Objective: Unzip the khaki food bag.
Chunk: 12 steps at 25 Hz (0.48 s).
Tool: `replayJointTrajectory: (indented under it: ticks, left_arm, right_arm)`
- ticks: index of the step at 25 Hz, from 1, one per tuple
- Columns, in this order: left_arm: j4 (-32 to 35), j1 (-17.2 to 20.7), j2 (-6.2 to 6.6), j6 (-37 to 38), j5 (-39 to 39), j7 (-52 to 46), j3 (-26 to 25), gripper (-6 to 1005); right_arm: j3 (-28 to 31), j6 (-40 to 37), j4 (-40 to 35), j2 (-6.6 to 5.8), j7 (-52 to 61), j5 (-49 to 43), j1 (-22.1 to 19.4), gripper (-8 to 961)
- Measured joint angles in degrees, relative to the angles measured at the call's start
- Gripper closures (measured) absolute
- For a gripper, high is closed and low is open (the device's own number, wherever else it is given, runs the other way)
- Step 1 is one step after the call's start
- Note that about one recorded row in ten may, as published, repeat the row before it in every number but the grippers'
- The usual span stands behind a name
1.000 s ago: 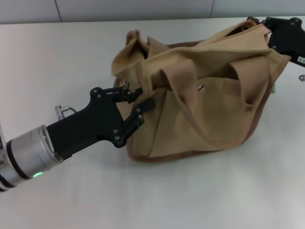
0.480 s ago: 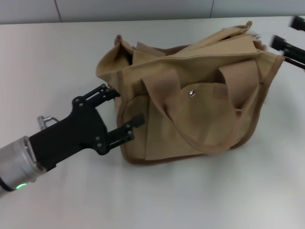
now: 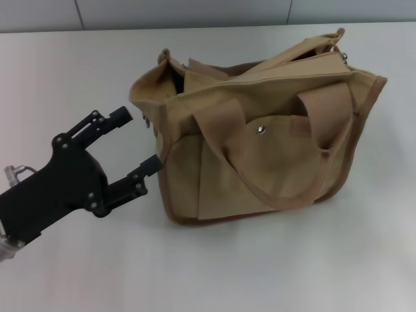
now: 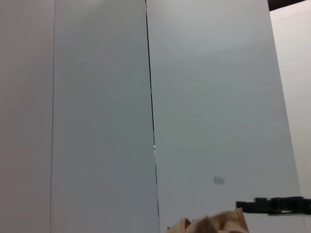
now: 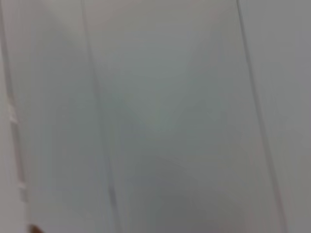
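Note:
The khaki food bag (image 3: 273, 156) stands upright on the white table (image 3: 78, 65), right of the middle, its front pocket with a metal snap (image 3: 260, 129) facing me. Its top gapes open at the left end. A strip of its tan fabric also shows in the left wrist view (image 4: 214, 224). My left gripper (image 3: 138, 144) is open and empty, its fingers spread just left of the bag's left end, apart from it. My right gripper is now out of the head view.
A grey wall panel (image 3: 195, 13) runs behind the table's far edge. Both wrist views show mostly grey wall panels (image 4: 97, 116) (image 5: 160, 116).
My left gripper has let go of the bag's left end, opened and drawn back to the left. My right gripper has left the bag's right corner and the view. The bag has settled upright.

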Motion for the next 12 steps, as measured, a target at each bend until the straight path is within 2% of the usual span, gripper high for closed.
replayJointTrajectory:
  ticks: [2, 4, 6, 9, 12]
  left_arm:
    - [0.08, 0.36, 0.68, 0.51, 0.1, -0.88, 0.13, 186]
    - [0.09, 0.45, 1.06, 0.81, 0.38, -1.55, 0.27, 186]
    - [0.15, 0.53, 1.82, 1.88, 1.97, -3.13, 0.44, 186]
    - [1.47, 0.24, 2.99, 4.25, 8.49, -6.63, 0.65, 187]
    - [3.43, -1.4, 3.36, 5.23, 16.29, -11.83, 1.45, 187]
  right_arm:
    - [-0.39, -7.75, 0.42, -0.55, -0.47, -3.19, -1.0, 112]
    - [-0.53, -9.9, 0.05, -0.56, -0.51, -5.2, -0.98, 112]
    - [-0.59, -14.7, -1.1, -0.58, -0.78, -11.55, -0.45, 112]
    - [-0.6, -18.68, -1.8, -0.42, -1.18, -21.94, 1.6, 112]
    - [-0.59, -19.34, -1.45, -0.13, -1.22, -28.87, 3.91, 112]
